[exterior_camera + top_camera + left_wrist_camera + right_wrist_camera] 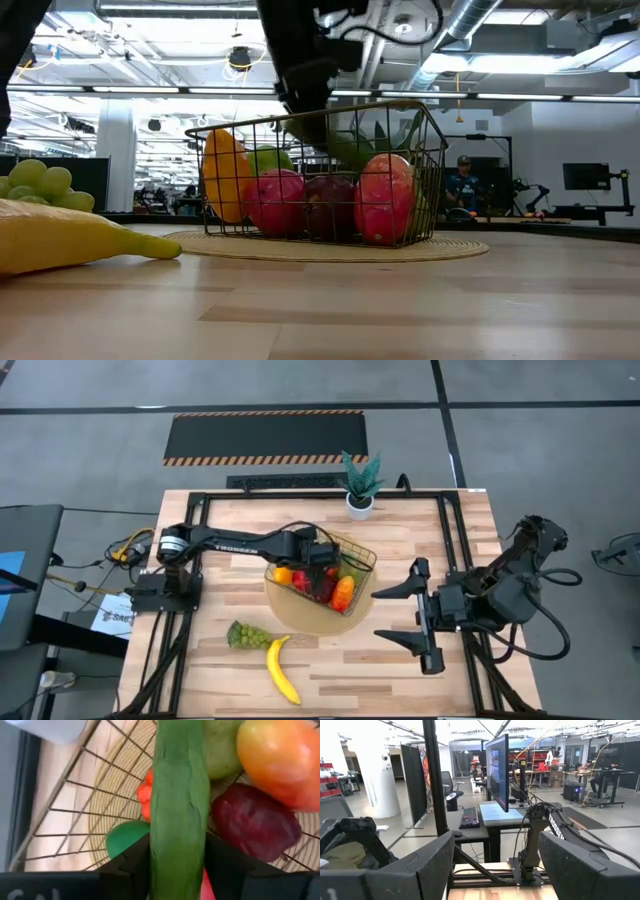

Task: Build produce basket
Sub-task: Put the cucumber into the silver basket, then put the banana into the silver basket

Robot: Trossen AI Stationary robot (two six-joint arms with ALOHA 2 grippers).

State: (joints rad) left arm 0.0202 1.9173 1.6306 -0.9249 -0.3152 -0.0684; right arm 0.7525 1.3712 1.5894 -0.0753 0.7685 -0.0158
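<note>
The gold wire basket [362,556] sits on a round tan mat in the middle of the table and holds red, orange and green fruit. My left gripper [325,558] hangs over it, shut on a green cucumber [180,805], which also shows in the low view as the cucumber [345,150] slanting down inside the basket [425,170]. Green grapes [247,634] and a yellow banana [281,670] lie on the table near the basket's left front. My right gripper [412,616] waits open on the table's right side. My left gripper pinches the cucumber between its two fingers [131,865] at the cucumber's upper end [177,862]. It comes from above, pointing down into the basket. The cucumber runs on past the fingertips, along them, down among the fruit. Whether its lower end rests on anything, I cannot tell.
A potted green plant [360,485] stands at the far edge behind the basket. A dark red fruit [255,820] and an orange-red one [280,760] lie beside the cucumber in the basket. Bare wood lies along the near edge [400,680].
</note>
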